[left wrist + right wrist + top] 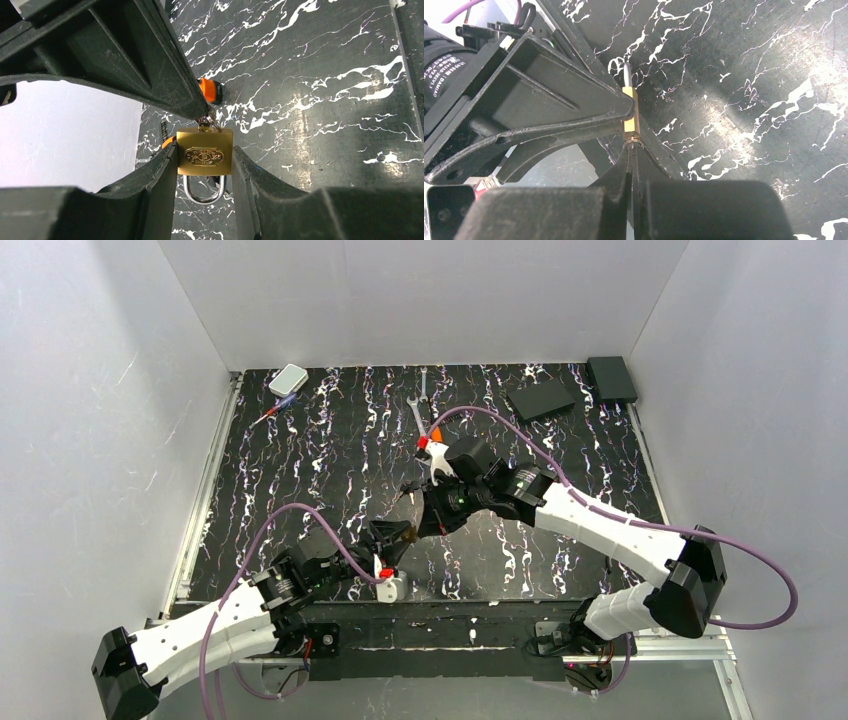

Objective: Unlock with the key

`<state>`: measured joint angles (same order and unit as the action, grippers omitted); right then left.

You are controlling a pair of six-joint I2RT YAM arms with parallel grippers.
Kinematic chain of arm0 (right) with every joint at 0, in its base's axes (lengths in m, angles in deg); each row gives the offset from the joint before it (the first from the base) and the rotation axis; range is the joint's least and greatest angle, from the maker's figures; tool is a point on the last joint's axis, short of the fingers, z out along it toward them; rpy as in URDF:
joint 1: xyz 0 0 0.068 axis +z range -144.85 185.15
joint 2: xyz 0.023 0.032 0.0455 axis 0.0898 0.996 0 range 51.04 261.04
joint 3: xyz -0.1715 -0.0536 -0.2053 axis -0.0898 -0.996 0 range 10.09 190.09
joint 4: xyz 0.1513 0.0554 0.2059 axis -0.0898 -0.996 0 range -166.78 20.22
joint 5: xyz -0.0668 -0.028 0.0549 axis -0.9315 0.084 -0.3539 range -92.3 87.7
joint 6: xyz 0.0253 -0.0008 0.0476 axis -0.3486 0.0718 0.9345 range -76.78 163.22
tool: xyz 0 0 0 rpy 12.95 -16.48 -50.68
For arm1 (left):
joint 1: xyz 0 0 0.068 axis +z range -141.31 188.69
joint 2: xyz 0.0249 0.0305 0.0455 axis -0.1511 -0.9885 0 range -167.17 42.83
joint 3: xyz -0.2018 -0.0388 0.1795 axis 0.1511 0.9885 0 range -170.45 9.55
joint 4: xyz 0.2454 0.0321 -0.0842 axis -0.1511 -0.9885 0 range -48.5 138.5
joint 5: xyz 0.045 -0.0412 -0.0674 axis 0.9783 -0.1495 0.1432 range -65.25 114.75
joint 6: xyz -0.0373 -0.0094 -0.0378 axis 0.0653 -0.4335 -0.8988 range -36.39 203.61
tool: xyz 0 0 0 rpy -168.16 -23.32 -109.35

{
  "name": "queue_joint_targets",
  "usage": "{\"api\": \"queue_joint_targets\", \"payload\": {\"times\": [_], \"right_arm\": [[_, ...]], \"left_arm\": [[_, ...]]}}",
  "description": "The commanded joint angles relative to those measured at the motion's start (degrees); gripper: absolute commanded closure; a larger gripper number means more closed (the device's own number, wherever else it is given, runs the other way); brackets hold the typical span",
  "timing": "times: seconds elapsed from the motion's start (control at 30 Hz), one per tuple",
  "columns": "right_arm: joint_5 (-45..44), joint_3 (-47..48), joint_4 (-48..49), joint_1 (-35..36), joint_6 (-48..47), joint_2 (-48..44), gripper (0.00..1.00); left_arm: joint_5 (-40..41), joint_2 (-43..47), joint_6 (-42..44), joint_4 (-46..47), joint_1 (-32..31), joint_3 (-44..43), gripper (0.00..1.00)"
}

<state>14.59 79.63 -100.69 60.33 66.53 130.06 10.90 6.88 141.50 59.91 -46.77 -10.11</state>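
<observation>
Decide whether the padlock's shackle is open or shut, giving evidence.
Shut: in the left wrist view, both legs of the silver shackle run into the brass padlock body.

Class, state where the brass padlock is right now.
Left wrist view, centre: the brass padlock is clamped between the fingers of the left gripper, with the right gripper meeting its top edge.

The top camera sits high behind the arm bases and looks steeply down over the whole black, white-veined marble-patterned tabletop [330, 440] to its far edge. Each wrist camera looks from very close along its own fingers, the left gripper [204, 150] and the right gripper [631, 152]. Both views share the small brass padlock [204, 157] between the grippers, seen from opposing ends.
</observation>
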Motion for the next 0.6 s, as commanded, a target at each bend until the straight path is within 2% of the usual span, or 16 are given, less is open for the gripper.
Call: {"api": "queue_joint_targets", "payload": {"times": [0.0, 0.13, 0.33, 0.57], "right_arm": [[-2.9, -1.0, 9.1, 0.3, 6.0, -0.7, 0.99], [0.0, -0.4, 9.4, 0.7, 1.7, -0.4, 0.99], [-2.1, 0.2, 4.4, 2.1, -10.0, -1.1, 0.99], [-6.4, 0.1, 4.8, 7.2, -15.9, -0.9, 0.99]], "left_arm": [[-2.7, 1.3, -0.1, 8.3, -0.4, -2.7, 1.00], [-4.4, 2.1, -1.4, 8.3, -0.4, -2.6, 1.00], [-8.1, 2.4, -3.6, 8.3, -0.3, -2.5, 1.00], [-11.5, 1.4, -5.5, 8.0, -0.4, -2.7, 1.00]]}}
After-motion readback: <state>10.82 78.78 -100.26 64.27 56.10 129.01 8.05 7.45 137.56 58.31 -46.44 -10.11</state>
